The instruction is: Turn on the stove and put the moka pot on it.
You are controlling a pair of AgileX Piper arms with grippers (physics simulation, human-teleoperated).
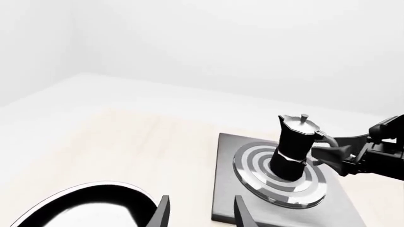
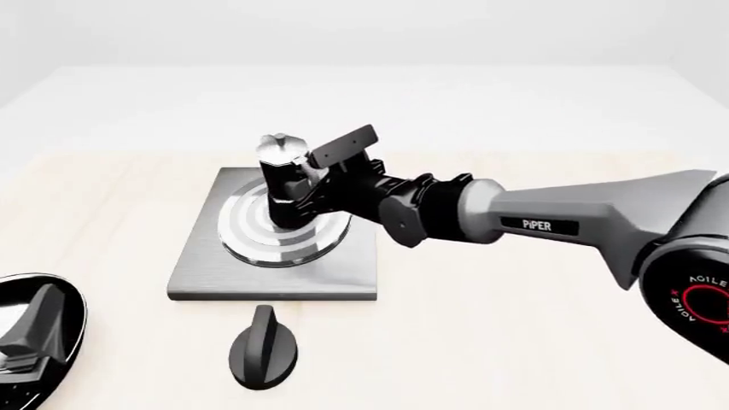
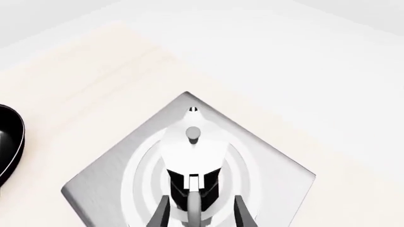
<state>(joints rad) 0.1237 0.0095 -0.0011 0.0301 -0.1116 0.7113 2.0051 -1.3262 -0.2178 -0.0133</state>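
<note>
We see the pot (image 2: pixel 282 184) standing upright on the stove (image 2: pixel 358 278) burner rings, so placing looks nearly done. Our right gripper (image 2: pixel 306 195) straddles its handle, fingers apart in the wrist view, not clenched. The knob (image 2: pixel 265 346) sits just before the stove; whether it's turned on we cannot tell. Our left gripper (image 1: pixel 200 213) hangs released, well aside.

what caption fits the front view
Right gripper at the moka pot on the stove burner.

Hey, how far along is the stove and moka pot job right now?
The moka pot already stands on the stove burner rings. In hand: the right tool brackets the pot's handle, not visibly released. Left: empty. Whether the knob has been turned can't be told.
</note>
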